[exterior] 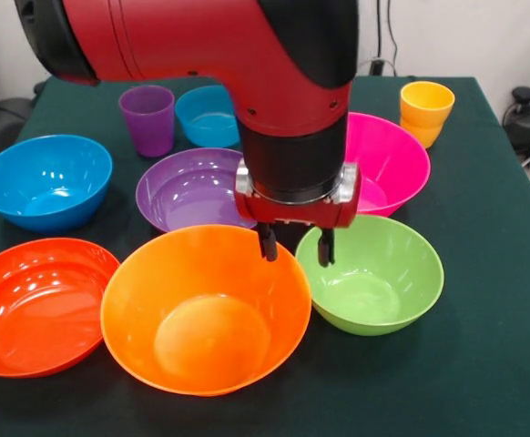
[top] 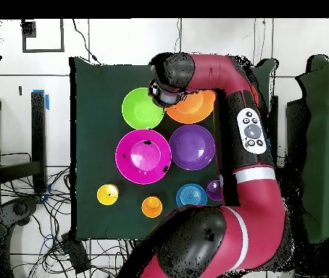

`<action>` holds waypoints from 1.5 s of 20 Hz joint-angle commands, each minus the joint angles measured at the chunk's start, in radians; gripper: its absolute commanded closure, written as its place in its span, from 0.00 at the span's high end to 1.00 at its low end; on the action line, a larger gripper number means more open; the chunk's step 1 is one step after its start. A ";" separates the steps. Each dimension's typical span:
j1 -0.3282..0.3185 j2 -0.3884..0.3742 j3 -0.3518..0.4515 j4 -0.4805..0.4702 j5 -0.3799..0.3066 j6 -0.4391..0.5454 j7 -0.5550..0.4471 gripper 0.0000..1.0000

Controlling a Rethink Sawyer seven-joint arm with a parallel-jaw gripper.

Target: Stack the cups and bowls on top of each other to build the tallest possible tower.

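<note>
From the front, the gripper (exterior: 295,244) hangs low between the rims of the large orange bowl (exterior: 206,310) and the green bowl (exterior: 371,273), its two dark fingers parted with a clear gap and nothing between them; the fingertips sit just at rim height of the two bowls. Behind the gripper lies the purple bowl (exterior: 185,189), partly hidden by the arm (exterior: 201,45); the large pink bowl (exterior: 392,162) sits behind the green one, also partly covered. To the left stand the blue bowl (exterior: 45,180) and, nearer the camera, the shallow red-orange bowl (exterior: 35,303), which touches the large orange bowl. Further back are the purple cup (exterior: 147,119), the small blue bowl (exterior: 205,115) beside it, and at the right a yellow cup (exterior: 426,103) nested in an orange cup (exterior: 423,134). All rest open side up on the dark green table (exterior: 484,346); no bowls are nested.

From overhead, the arm covers much of the table's right part; the wrist sits over the gap between the green bowl and the large orange bowl; the pink and purple bowls lie side by side below them; the small blue bowl and purple cup lie near the robot's base.
</note>
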 commanded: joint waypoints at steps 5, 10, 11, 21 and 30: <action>0.072 0.100 0.048 -0.176 -0.070 0.121 -0.383 1.00; 0.073 0.117 0.033 -0.154 -0.060 0.052 -0.364 1.00; 0.074 0.123 0.030 -0.146 -0.059 0.028 -0.356 1.00; 0.066 0.173 0.028 -0.130 -0.060 -0.086 -0.342 1.00; 0.054 0.203 0.036 -0.147 -0.061 -0.102 -0.379 1.00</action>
